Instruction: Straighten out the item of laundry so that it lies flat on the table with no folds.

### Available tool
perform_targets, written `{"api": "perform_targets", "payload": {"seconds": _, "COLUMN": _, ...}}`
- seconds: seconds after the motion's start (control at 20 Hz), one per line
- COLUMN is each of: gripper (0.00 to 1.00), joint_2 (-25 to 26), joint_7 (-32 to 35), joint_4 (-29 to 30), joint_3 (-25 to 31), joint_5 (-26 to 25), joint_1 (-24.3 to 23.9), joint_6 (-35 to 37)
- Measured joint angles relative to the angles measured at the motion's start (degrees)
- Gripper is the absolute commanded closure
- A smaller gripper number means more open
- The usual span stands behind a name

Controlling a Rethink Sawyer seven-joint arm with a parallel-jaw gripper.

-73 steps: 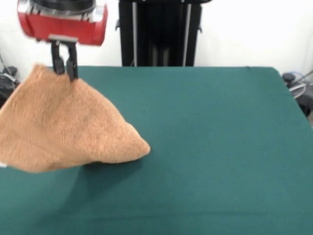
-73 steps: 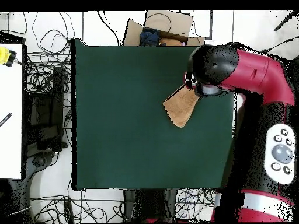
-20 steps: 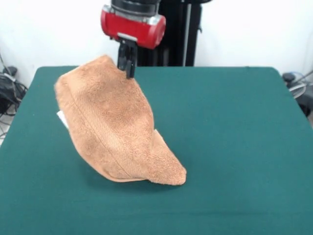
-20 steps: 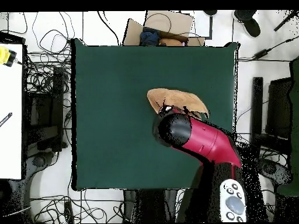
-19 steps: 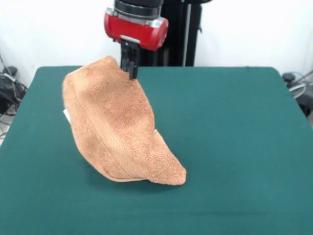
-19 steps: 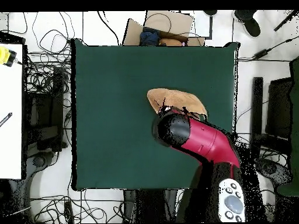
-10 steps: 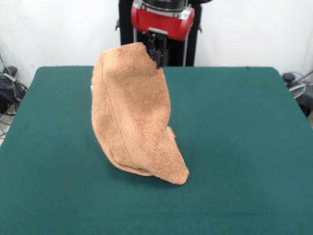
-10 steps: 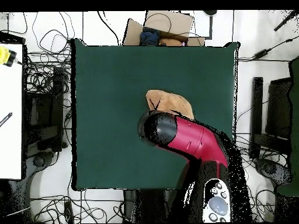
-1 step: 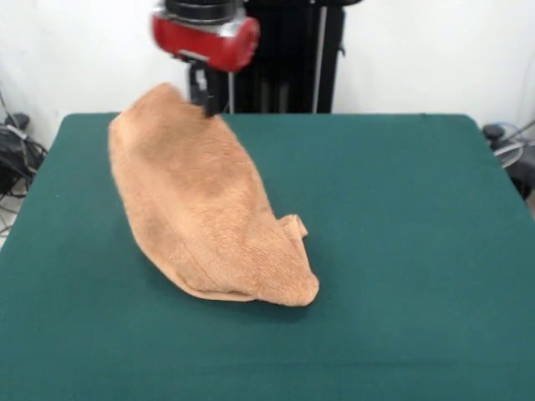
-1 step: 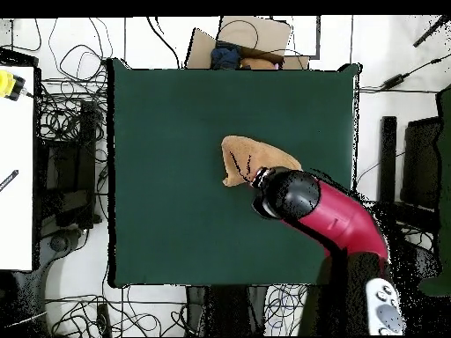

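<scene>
The orange-tan towel (image 9: 205,209) hangs folded and slanted, its top corner lifted and its lower end (image 9: 284,288) resting bunched on the green table (image 9: 401,234). My gripper (image 9: 203,98) is shut on that raised corner, left of the centre of the table in the front view. In the overhead view the towel (image 10: 251,160) shows near the table's (image 10: 167,176) middle, partly covered by my red arm (image 10: 330,216); the gripper itself is hidden under the arm there.
Cables and boxes (image 10: 66,150) lie on the floor around the table in the overhead view. A cardboard box (image 10: 238,44) sits just beyond the table's top edge there. A white desk (image 10: 16,158) stands at the left.
My gripper has swung back to the left in the front view with the towel's corner, and the hanging cloth now slants from upper left to lower right. The lower end has stayed on the table.
</scene>
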Motion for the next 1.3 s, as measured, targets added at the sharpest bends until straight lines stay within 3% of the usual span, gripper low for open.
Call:
{"api": "perform_targets", "payload": {"seconds": 0.3, "gripper": 1.0, "joint_2": 1.8, "joint_7": 0.0, "joint_4": -0.97, "joint_3": 0.0, "joint_5": -0.01, "joint_1": -3.38, "joint_6": 0.45}}
{"api": "perform_targets", "payload": {"seconds": 1.0, "gripper": 1.0, "joint_2": 1.2, "joint_7": 0.0, "joint_4": -2.27, "joint_3": 0.18, "joint_5": -0.29, "joint_1": -3.19, "joint_6": 5.93}}
{"api": "perform_targets", "payload": {"seconds": 1.15, "gripper": 1.0, "joint_2": -0.62, "joint_7": -0.02, "joint_4": -1.74, "joint_3": 0.92, "joint_5": -1.61, "joint_1": -3.76, "joint_6": 4.12}}
{"api": "perform_targets", "payload": {"seconds": 1.3, "gripper": 1.0, "joint_2": -3.27, "joint_7": -0.41, "joint_4": -0.77, "joint_3": 5.02, "joint_5": -6.77, "joint_1": -7.26, "joint_6": -3.44}}
